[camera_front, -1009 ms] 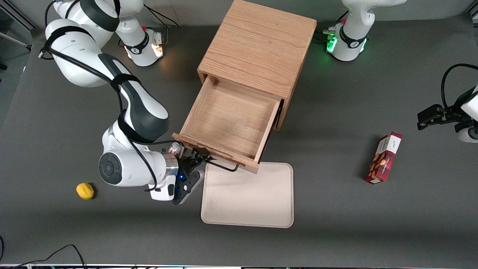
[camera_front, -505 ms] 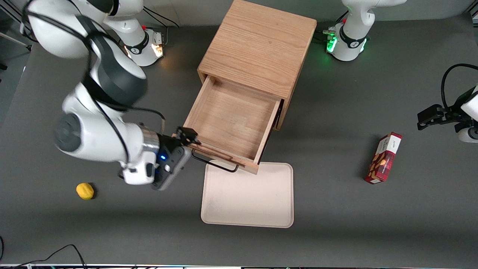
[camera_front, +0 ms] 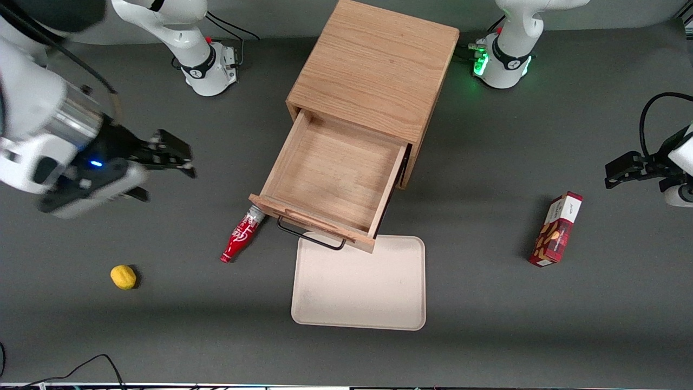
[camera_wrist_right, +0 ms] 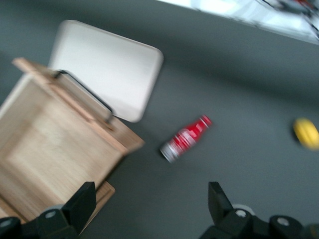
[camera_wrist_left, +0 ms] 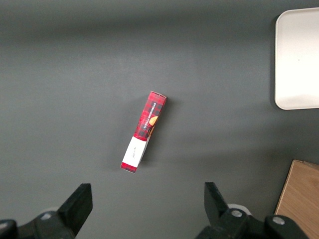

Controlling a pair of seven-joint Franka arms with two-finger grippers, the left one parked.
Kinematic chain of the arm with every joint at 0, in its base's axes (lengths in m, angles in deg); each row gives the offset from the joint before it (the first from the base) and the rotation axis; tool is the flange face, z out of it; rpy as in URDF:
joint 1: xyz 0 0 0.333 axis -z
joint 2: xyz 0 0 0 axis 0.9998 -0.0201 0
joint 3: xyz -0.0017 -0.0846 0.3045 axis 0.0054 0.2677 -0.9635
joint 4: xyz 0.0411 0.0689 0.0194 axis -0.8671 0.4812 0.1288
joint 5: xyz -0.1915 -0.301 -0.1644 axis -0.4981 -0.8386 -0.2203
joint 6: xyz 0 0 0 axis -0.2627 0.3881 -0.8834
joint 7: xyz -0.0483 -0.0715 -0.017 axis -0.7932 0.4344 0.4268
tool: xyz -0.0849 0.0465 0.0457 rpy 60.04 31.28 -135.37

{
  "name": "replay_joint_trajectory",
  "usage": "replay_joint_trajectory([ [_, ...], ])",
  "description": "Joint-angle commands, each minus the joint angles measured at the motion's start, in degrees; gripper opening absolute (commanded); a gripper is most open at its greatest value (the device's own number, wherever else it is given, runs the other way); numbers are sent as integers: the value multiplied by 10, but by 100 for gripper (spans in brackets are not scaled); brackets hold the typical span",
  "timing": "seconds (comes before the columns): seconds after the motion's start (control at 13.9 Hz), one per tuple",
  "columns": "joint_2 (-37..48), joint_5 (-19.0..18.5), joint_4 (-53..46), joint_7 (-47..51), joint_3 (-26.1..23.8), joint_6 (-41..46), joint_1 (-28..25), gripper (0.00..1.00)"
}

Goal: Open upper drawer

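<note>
White arm (camera_front: pixel 32 103) with silver wrist ring, black cables, black gripper (camera_front: pixel 173 157), blue light.

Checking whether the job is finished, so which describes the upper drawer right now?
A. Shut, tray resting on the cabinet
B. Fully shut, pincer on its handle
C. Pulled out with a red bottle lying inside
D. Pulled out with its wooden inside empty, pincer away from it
D: the upper drawer stands pulled out and empty, while the open pincer hangs well clear of its handle, toward the working arm's end.

My gripper (camera_front: pixel 176 154), fingers spread, hangs over bare table, well apart from the open upper drawer (camera_front: pixel 333 176), whose handle (camera_front: pixel 308 237) is crowded by the bottle (camera_front: pixel 241 235) and tray (camera_front: pixel 360 281).
</note>
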Motion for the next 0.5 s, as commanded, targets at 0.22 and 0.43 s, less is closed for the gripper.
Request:
replay_joint_trajectory([
  [0.22,194,25,256,93,154,59,2,100],
  [0.43,357,68,492,98,210,-61,2,100],
])
